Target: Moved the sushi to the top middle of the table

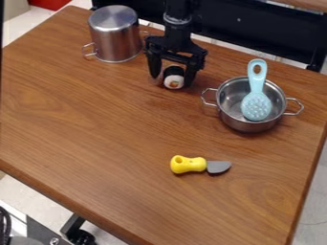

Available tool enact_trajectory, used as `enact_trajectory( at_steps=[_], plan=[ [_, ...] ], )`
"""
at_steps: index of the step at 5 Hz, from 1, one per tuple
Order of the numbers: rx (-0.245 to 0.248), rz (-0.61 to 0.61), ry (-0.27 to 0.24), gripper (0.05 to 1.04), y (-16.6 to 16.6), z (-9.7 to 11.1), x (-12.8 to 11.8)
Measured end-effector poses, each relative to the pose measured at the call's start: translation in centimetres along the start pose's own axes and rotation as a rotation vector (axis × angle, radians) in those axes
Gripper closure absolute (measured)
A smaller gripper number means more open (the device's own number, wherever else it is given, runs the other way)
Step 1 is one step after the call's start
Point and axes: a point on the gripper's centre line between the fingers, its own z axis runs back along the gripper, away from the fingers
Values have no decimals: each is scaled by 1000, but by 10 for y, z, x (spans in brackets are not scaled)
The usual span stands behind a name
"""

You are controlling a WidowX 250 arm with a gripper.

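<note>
Straddling the sushi [174, 83], the gripper [172, 81] is hanging low over the upper middle of the table [102, 139], its fingers standing wide, one on either side. The sushi is sitting between them, its white end facing the camera, and seems to be resting on the wood, so the spread is probably serving to free it where the task is wanting it. The upturned metal pot [116, 36] is standing on its rim to the left, and the open pot [234, 112] is cradling the blue utensil [256, 103], whose handle is leaning on the far rim; both are leaving room between. The yellow-handled knife [189, 164] is lying well apart, likely posing no hindrance.
</note>
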Motion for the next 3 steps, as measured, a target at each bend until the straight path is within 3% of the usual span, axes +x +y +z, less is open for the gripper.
enact_trajectory(
  at_steps=[3],
  plan=[
    [-64,50,9,83,-2,23,-5]
  ],
)
